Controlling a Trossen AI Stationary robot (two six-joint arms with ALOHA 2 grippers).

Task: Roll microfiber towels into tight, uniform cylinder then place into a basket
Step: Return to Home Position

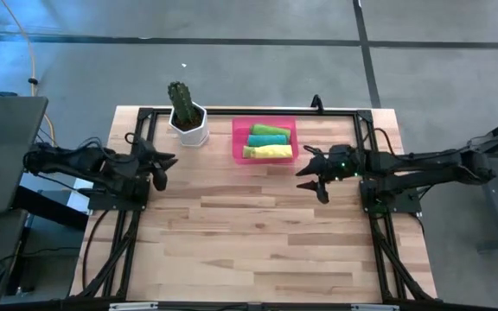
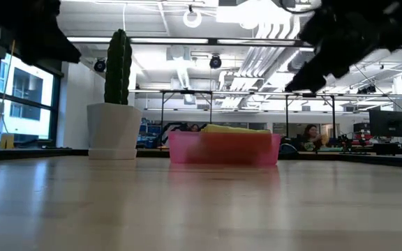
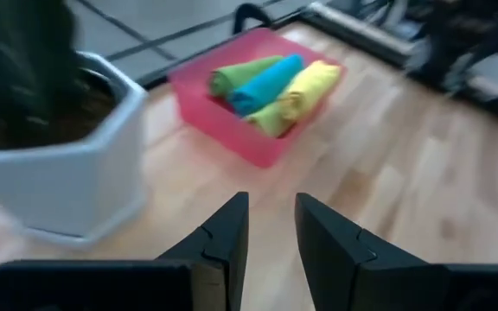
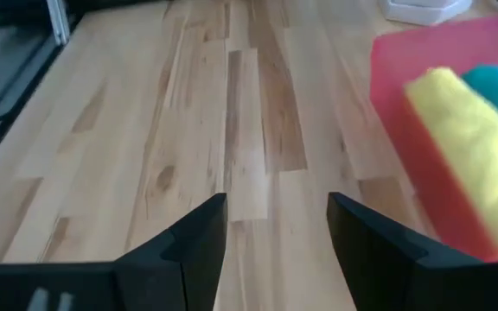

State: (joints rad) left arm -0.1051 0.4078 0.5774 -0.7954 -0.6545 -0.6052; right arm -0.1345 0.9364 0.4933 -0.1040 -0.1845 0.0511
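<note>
Rolled towels (image 1: 267,142) fill the pink basket (image 1: 236,140), upper centre of the surface. The left tool (image 1: 167,171) hovers centre-left, slightly spread. The right tool (image 1: 311,182), centre-right, is spread wider and empty.

I count one pink basket (image 1: 235,142) at the upper centre of the high view. It holds four rolled microfiber towels (image 3: 266,82): one yellow, one teal and two lime green, the second green one half hidden under the yellow. Left of it is one white pot (image 1: 190,130) with one cactus (image 1: 180,99). There are two grippers: left gripper (image 3: 271,203) and right gripper (image 4: 277,203). One person (image 2: 311,136) shows right of centre in the low view.
</note>
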